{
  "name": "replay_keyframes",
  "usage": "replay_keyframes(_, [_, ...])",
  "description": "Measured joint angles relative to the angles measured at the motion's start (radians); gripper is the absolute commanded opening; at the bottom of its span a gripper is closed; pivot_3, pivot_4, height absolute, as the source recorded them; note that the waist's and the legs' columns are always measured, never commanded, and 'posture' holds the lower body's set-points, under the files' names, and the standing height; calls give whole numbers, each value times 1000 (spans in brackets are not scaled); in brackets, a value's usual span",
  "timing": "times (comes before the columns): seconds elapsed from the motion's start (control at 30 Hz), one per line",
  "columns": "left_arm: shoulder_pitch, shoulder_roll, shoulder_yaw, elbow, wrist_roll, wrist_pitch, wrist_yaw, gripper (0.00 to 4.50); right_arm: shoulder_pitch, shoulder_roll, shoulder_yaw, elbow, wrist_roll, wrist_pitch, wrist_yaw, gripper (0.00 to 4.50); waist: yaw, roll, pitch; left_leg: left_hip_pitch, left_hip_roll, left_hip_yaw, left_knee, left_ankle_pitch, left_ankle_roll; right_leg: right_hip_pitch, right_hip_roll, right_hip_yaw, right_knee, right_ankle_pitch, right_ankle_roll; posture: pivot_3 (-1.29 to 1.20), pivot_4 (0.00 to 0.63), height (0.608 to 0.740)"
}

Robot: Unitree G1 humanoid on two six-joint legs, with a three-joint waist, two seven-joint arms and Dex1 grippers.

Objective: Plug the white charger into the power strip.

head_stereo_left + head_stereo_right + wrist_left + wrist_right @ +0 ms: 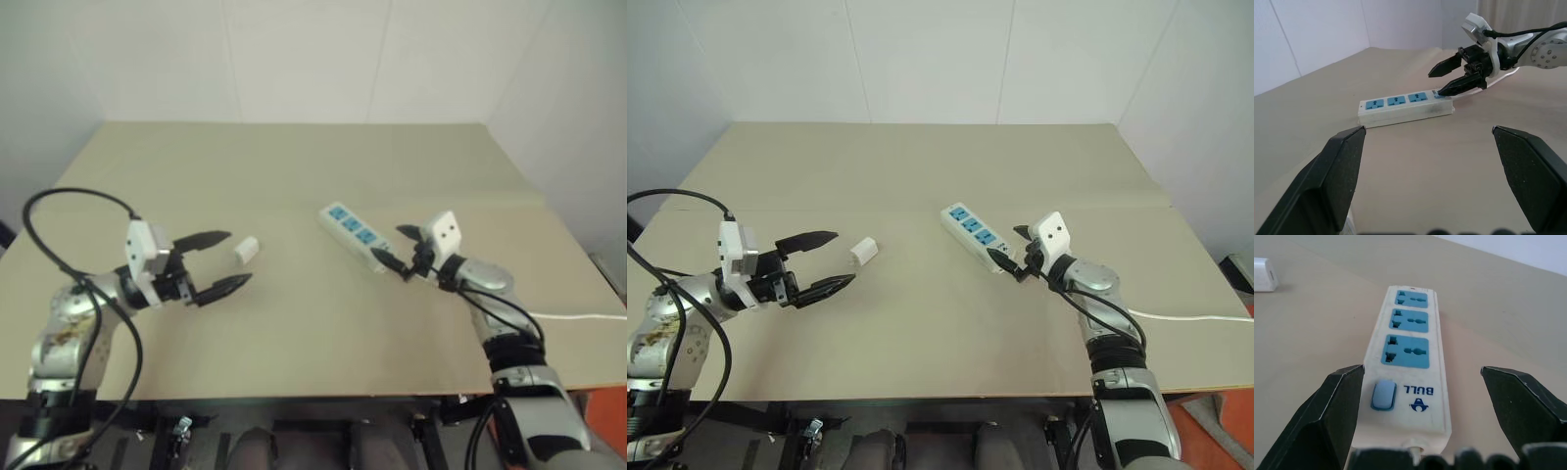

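The white charger lies flat on the table, just left of centre, at roughly 9 o'clock from the power strip and well apart from it. The strip lies diagonally, its three blue socket faces upward, its switch end toward 4 o'clock and its thin cord running off toward the table's right edge. The left gripper hovers just beside the charger, at about 8 o'clock from it, fingers spread wide with nothing between them. The right gripper is at the strip's switch end, fingers spread to either side of that end; contact cannot be confirmed. Handling judgement: the charger appears to be a light, rigid plastic block with smooth faces, so it is likely to slip or pivot under an off-centre pinch. Take hold across its two long side faces, near the middle, leaving the prong end free. The strip appears rigid but light enough to slide on the smooth table under insertion force; brace it at the switch end, clear of the sockets.
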Motion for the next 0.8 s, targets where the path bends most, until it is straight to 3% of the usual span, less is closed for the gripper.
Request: replay_keyframes(0.8, [-6, -20, -15, 9, 19, 8, 4, 4500, 7, 63, 13, 102, -8, -24, -7, 4465, -12, 0, 0, 0, 0, 0, 0, 0, 0, 0, 0, 0, 0, 0, 0, 0, 150, 740])
